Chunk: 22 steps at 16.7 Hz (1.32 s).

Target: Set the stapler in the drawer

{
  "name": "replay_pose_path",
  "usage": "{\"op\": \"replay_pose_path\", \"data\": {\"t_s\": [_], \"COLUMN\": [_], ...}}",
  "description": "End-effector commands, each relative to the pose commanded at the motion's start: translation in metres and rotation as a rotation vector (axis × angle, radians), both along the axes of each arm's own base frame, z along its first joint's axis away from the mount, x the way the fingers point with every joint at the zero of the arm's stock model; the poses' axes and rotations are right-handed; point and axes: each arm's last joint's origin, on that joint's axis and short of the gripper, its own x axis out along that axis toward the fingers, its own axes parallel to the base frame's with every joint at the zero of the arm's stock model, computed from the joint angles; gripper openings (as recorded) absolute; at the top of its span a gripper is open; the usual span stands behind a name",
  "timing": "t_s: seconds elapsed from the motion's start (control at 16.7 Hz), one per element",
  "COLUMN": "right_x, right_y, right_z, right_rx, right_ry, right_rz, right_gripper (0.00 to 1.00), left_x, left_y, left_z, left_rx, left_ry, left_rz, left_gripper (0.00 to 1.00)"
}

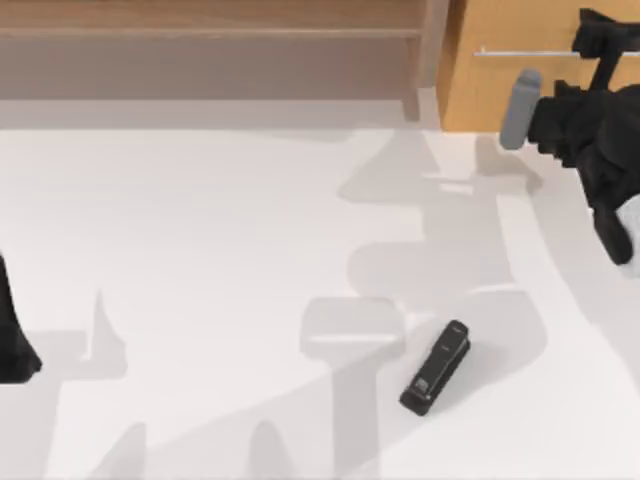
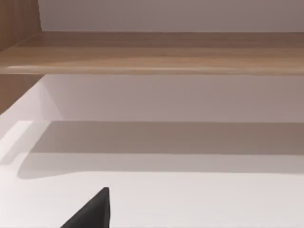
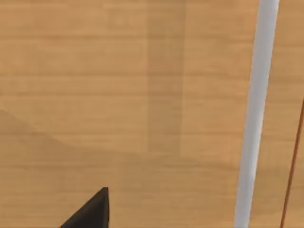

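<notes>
Top view, item by item, for you as operator.

Stapler (image 1: 437, 367): black, elongated, lying flat on the white table (image 1: 200, 260) at about 5 o'clock from the table's centre. It sits on a slant, rounded end toward 1 o'clock, pale-labelled end toward 7 o'clock. Nothing touches it; it lies well apart from both arms.

Drawer (image 1: 520, 60): orange-tan front at 1 o'clock, at the table's far edge, with its thin silver bar handle (image 1: 520, 52) running level across the front. The front looks flush, so you see no inner walls. In the right wrist view you get the same wood front (image 3: 118, 95) close up, with the handle (image 3: 254, 114) crossing it as a pale bar.

Shelf unit (image 1: 210, 50): duller brown wood, at 11 to 12 o'clock, just beside the drawer's left side. The left wrist view shows you one of its boards (image 2: 152, 52).

Right gripper (image 1: 600, 40): at 2 o'clock, up against the drawer front near the handle's right end. You cannot tell how its fingers stand.

Left arm (image 1: 15, 340): parked at 9 o'clock, at the table's left edge. Its fingers likewise cannot be judged.
</notes>
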Motion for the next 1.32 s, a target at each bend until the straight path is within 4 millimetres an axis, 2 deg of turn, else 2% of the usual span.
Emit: {"op": "replay_pose_path", "data": {"t_s": [0.3,1.08,1.32], "right_x": [0.005,0.005,0.005], "right_y": [0.0001,0.0001,0.0001], "right_z": [0.0,0.0,0.0], "right_rx": [0.0,0.0,0.0], "right_ry": [0.0,0.0,0.0], "right_rz": [0.0,0.0,0.0], "right_gripper": [1.0,0.02,0.0], "left_x": [0.0,0.0,0.0], "left_y": [0.0,0.0,0.0], "left_z": [0.0,0.0,0.0], "left_rx": [0.0,0.0,0.0], "left_ry": [0.0,0.0,0.0], "left_rz": [0.0,0.0,0.0], "left_gripper": [1.0,1.0,1.0]}}
